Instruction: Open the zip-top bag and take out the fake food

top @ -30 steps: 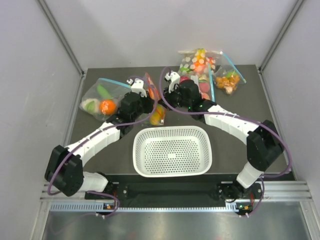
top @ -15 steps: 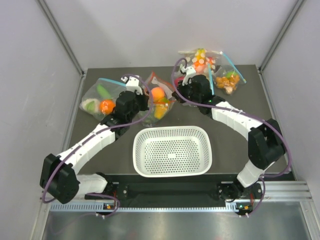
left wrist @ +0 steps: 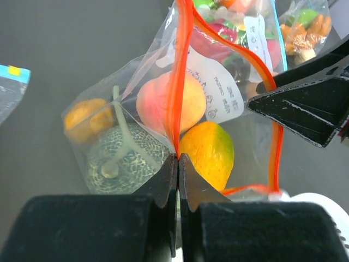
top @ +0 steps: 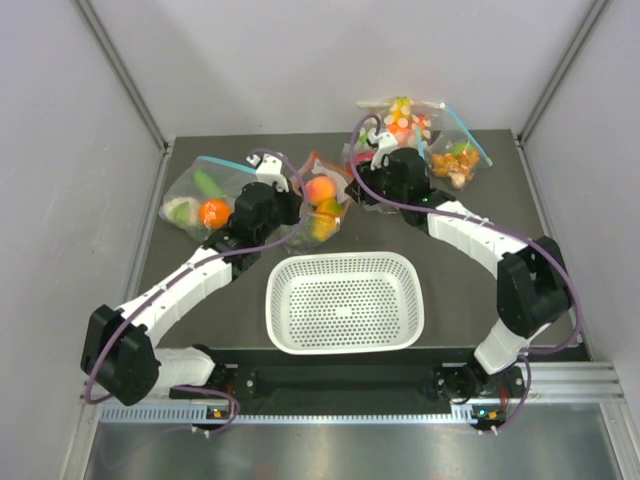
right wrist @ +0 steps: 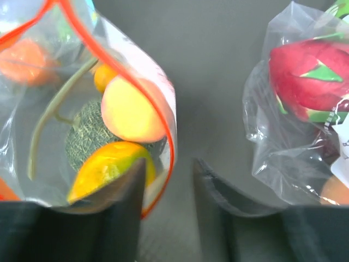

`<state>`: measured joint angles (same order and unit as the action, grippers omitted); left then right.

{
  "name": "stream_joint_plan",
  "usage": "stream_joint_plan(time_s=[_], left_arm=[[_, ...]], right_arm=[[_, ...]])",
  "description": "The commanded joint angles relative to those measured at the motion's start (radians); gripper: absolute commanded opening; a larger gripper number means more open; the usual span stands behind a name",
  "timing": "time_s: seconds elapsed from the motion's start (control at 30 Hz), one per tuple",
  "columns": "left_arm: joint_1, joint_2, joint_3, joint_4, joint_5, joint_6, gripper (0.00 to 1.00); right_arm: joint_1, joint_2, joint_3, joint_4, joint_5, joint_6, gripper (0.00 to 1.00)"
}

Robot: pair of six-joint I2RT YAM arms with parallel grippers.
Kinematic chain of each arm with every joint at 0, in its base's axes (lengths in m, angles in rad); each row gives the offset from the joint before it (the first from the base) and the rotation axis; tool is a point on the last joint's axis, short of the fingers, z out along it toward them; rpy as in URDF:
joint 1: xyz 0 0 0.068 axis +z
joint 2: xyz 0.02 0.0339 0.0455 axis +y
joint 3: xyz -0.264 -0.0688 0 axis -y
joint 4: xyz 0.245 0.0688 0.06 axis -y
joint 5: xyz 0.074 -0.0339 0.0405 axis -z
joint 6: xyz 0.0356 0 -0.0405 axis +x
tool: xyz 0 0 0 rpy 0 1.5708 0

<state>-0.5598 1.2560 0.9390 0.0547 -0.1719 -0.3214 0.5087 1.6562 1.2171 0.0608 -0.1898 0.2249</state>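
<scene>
a dark grey table [top: 480, 300] fills a booth of pale grey walls [top: 300, 60]; a white perforated basket [top: 345, 300] sits at its near middle; behind it, between the arms, is the zip-top bag [top: 322, 205], with the fake food [left wrist: 163, 101] inside; the left gripper [left wrist: 178, 158] is pinched tight on the red-orange zip strip; the right gripper [right wrist: 169, 162] has its fingers apart, just beside the bag's rim; a blue-zipped bag [top: 205, 190] lies at the left.

**Labels with print, none readable**

A white label [left wrist: 214, 90] sits on the wall of the zip-top bag [left wrist: 143, 71]. It carries several lines of small dark print, turned sideways and too fine to read. A second label [left wrist: 255, 34], on the blue-zipped bag [left wrist: 272, 41] behind, also has small print that cannot be read.
</scene>
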Motion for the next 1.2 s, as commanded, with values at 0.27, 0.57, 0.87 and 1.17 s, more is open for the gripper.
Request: stream_joint_plan(time_s=[0.27,0.57,0.87,1.17], left_arm=[[0.006,0.051,-0.026,0.116,0.084,-0.070,0.00],[0.005,0.040,-0.034,0.112,0.083,-0.077,0.00],[0.005,0.022,-0.046,0.109,0.101,-0.094,0.00],[0.006,0.059,-0.052,0.112,0.120,-0.074,0.00]], right_arm=[[0.050,-0.199,-0.024,-0.039,-0.086,-0.127,0.66],[0.074,-0.095,-0.045,0.017,-0.281,-0.038,0.66],[0.074,0.066,0.001,0.016,-0.272,0.008,0.65],[0.077,0.082,-0.047,-0.056,-0.303,-0.025,0.71]])
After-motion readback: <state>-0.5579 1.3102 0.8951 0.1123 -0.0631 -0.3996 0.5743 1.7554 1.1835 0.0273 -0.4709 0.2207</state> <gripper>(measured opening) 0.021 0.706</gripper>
